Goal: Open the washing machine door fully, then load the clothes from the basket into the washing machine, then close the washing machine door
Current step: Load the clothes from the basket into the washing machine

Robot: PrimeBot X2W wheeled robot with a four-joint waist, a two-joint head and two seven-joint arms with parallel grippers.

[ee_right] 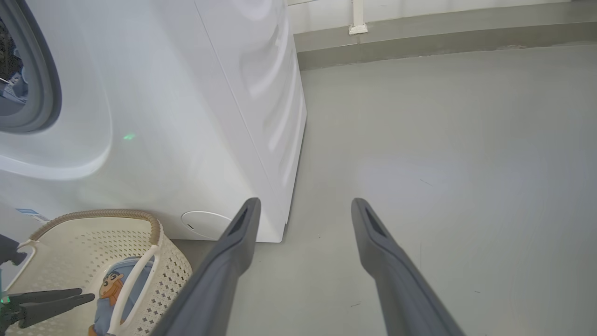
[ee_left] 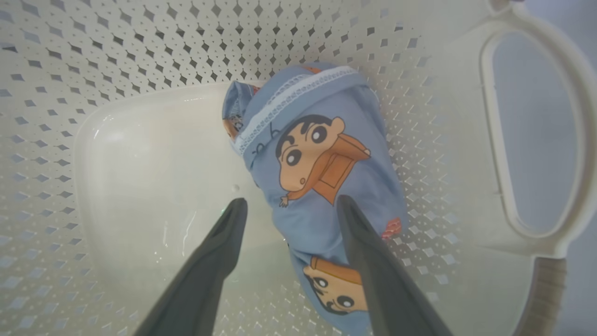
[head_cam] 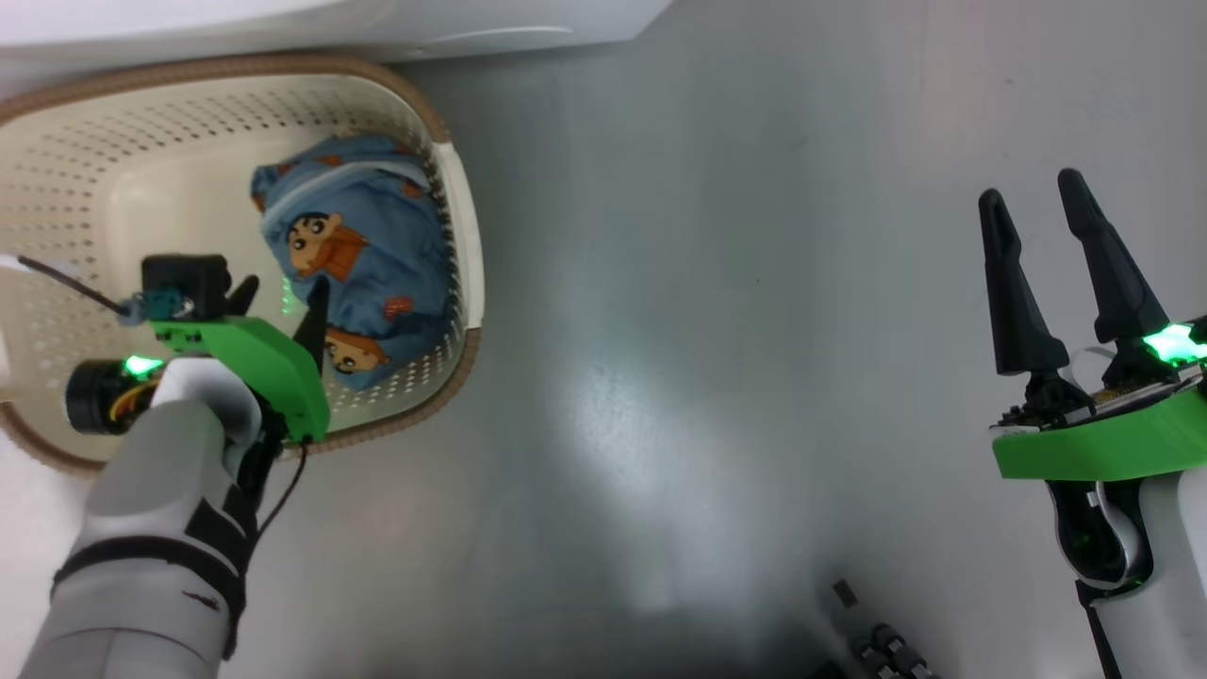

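Head: clothes [head_cam: 363, 255] bundled in basket [head_cam: 462, 236], against its right wall, long axis up-down in view. left gripper [head_cam: 283, 288] inside basket, spread wide, empty, tips at bundle's left edge. right gripper [head_cam: 1030, 189] wide, empty, over floor [head_cam: 707, 330], well apart.

Left wrist: bundle axis roughly along fingers, white-trimmed hem at far end. One finger over fabric, other over bare basket bottom. Contact unclear.

Right wrist: washing machine [ee_right: 186, 116] at left, basket at its foot.

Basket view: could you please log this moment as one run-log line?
stage: loading | left gripper: open, inside basket, over clothes | right gripper: open, empty, above floor
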